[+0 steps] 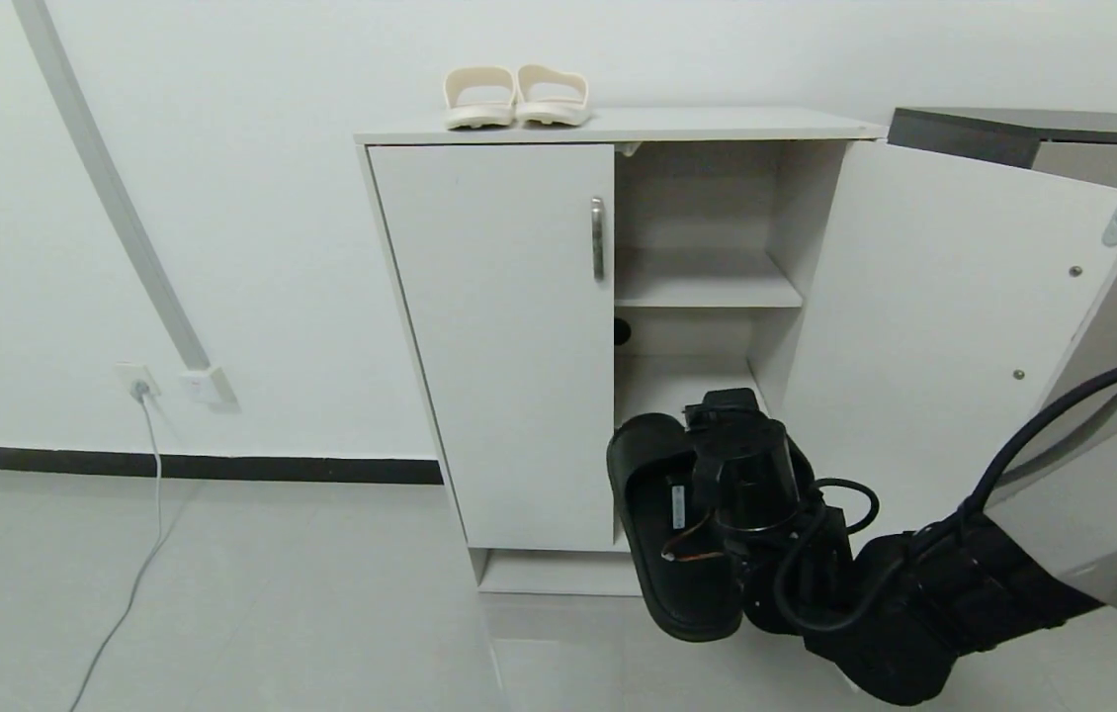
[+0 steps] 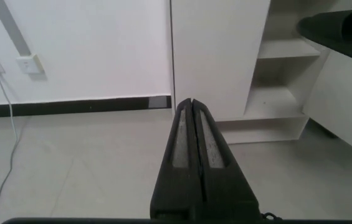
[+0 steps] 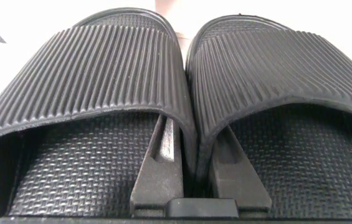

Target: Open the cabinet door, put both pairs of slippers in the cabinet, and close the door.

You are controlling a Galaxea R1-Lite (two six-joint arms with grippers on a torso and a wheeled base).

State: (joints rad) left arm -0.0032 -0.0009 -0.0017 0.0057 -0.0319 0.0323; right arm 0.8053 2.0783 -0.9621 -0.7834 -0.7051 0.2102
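The left end effector (image 2: 191, 107) is pinched closed, holding nothing. White slippers (image 1: 517, 97) sit on top of the cabinet (image 1: 494, 346). The right end effector (image 3: 194, 155), the nearer one, grips the black slippers (image 1: 662, 514), one finger inside each. They run long-ways from 12 to 6 o'clock, and the open low shelf (image 1: 682, 391) is just at their 12 o'clock.

You find no legible text, number or sign. A small pale tag (image 1: 677, 506) sits on the footbed of one of the black slippers (image 1: 662, 578), but its print is too small to read.
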